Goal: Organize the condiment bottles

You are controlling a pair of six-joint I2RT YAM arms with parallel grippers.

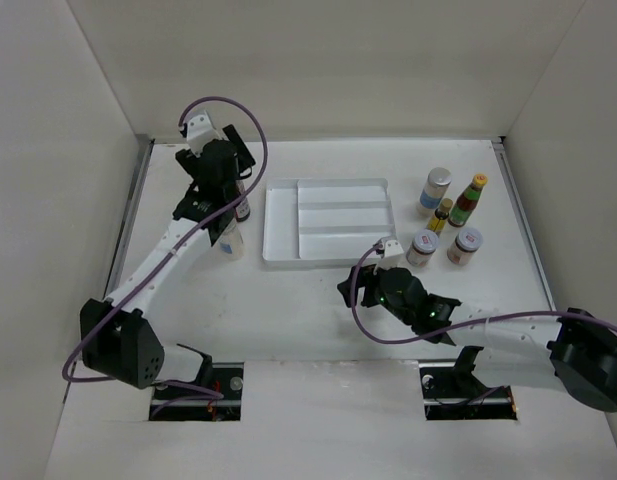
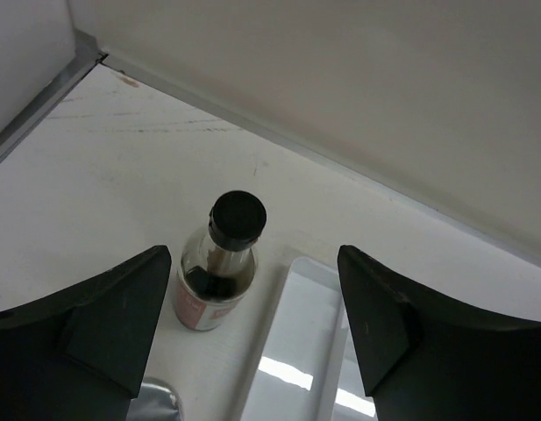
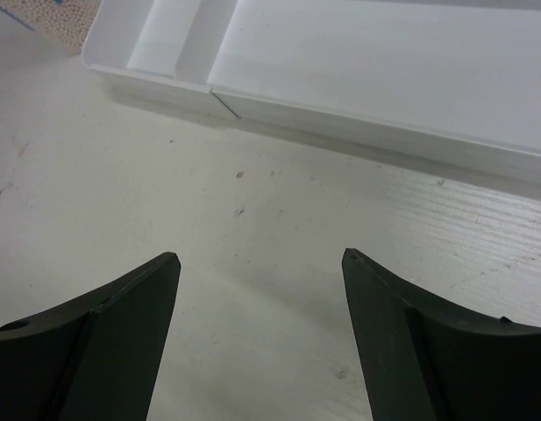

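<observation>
The white surface (image 1: 318, 330) carries a divided tray (image 1: 281, 218) in its middle. Every compartment I can see is bare, so if the tray is where the bottles belong, I judge the sorting has hardly begun.

The left gripper (image 2: 254, 256) hangs near the far left corner with its jaws spread and nothing between them. The right gripper (image 3: 261, 256) is likewise spread and empty, low over bare surface just in front of the tray's near edge.

The black-capped bottle (image 2: 219, 276) stands upright on the surface just beyond the left gripper, beside the tray's left wall and untouched as far as I can tell. A pale jar (image 1: 228, 241) sits just on the near side of it, partly under the arm.

To the right of the tray, well apart from both grippers, five more stand in a loose cluster:
- a white-lidded jar (image 1: 436, 188)
- the red bottle (image 1: 467, 201)
- a short jar (image 1: 422, 248)
- a red-labelled jar (image 1: 465, 245)
- a tiny yellow-capped bottle (image 1: 441, 216) in their midst

All seven look yet to be placed.
</observation>
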